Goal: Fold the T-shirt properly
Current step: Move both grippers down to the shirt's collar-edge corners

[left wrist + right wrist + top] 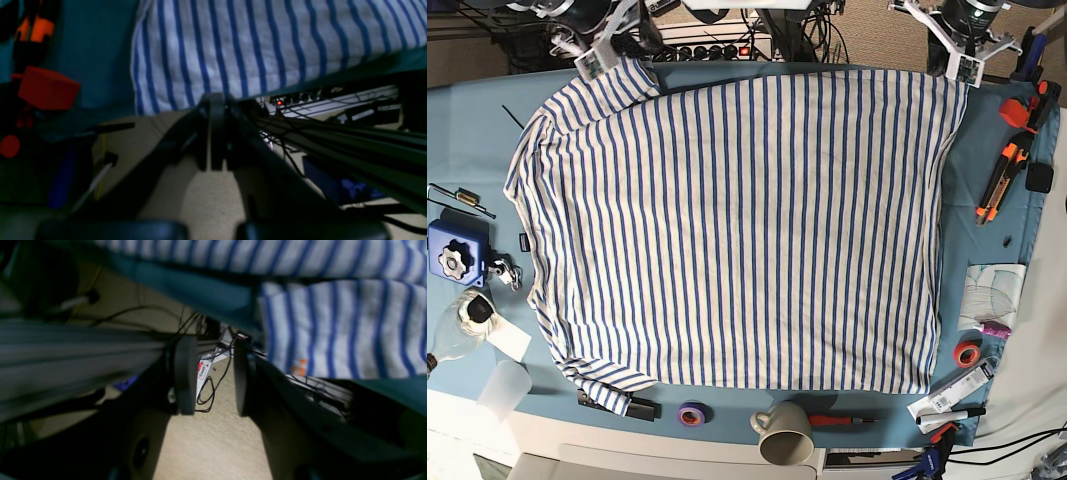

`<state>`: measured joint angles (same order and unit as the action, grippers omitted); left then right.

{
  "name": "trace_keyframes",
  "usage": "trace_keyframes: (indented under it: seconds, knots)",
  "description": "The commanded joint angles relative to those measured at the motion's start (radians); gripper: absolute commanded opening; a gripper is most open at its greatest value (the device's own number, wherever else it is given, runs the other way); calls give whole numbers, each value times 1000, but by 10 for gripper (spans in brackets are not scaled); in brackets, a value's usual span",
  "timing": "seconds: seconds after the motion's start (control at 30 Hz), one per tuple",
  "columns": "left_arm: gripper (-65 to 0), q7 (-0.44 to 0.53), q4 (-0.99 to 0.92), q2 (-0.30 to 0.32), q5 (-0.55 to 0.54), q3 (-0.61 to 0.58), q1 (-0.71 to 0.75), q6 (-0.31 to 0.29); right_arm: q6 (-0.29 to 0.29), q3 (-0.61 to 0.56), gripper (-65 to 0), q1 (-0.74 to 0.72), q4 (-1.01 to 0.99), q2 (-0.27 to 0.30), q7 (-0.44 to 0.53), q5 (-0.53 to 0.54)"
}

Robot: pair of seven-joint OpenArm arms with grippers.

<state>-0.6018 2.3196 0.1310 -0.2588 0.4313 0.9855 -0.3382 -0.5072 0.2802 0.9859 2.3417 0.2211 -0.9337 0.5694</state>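
Observation:
The T-shirt [737, 230], white with thin blue stripes, lies spread flat on the teal table cloth [472, 130]. My right gripper [592, 62] is at the far left corner beside a sleeve. In the right wrist view it [213, 341] is open and empty past the table edge, with striped fabric [333, 330] hanging to its right. My left gripper [962, 65] is at the far right corner of the shirt. In the left wrist view it [216, 98] is shut, its tips at the shirt's hem edge [233, 56]. No fabric is pinched.
An orange cutter [1002, 180], tape rolls [968, 353] and pens lie along the right edge. A mug [785, 432] and purple tape [691, 413] sit at the front. A blue device [452, 255], a bottle and a plastic cup [505, 385] are at the left.

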Motion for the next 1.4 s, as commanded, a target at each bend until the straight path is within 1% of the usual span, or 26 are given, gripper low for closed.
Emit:
trace_keyframes:
  seconds: [0.0,0.03,0.1,0.13,0.17,0.2,0.33,0.37,0.43,0.53,0.63,0.67,0.7,0.8,0.97,1.03,1.07,1.23,1.3,1.37]
  knots:
    - [-650,18,19,6,-8,4,14,0,4,5,-459,8,15,3,17,0]
    - [-625,19,19,6,-8,4,14,0,7,5,-459,8,15,3,19,-20]
    - [-533,19,19,6,-8,4,14,0,11,5,-459,7,15,3,30,-63]
    - [-498,20,19,6,-8,4,14,0,11,5,-458,2,15,3,32,-85]
    - [-474,27,19,6,-8,4,14,0,11,5,-458,-6,15,3,32,-107]
    - [-461,35,19,6,-8,4,14,0,11,5,-458,-15,15,3,33,-129]
    - [-459,41,19,14,-8,4,10,-2,12,5,-458,-44,15,3,39,-171]
    - [-459,41,19,16,-8,4,9,-2,24,5,-458,-45,15,3,44,-177]
    - [-459,41,19,21,-8,4,9,-2,63,5,-459,-45,15,3,43,-192]
    - [-459,41,19,22,-8,4,9,-2,176,11,-459,-64,15,3,44,-265]
    - [-459,42,19,22,-8,4,9,-1,308,45,-459,-106,15,3,48,-344]
    - [-459,42,19,22,-8,4,9,0,337,65,-459,-121,15,3,47,-354]
    - [-459,42,19,22,-8,4,9,0,352,90,-459,-133,15,4,46,-354]
    - [-459,42,19,24,-8,4,9,0,355,167,-459,-147,15,3,39,-338]
    - [-459,43,19,44,-8,4,8,0,355,278,-459,-162,15,3,44,-260]
    - [-459,45,19,48,-8,4,9,0,354,309,-459,-192,-54,3,44,-219]
    - [-459,45,19,49,-8,4,9,0,343,321,-459,-210,-100,3,42,-192]
    - [-459,45,19,49,-8,4,9,0,175,341,-459,-286,-293,3,-36,18]
    - [-459,45,19,49,-8,4,9,0,147,341,-459,-302,-343,2,-69,57]
    - [-459,45,19,49,-8,4,9,0,129,342,-459,-305,-370,-6,-92,60]
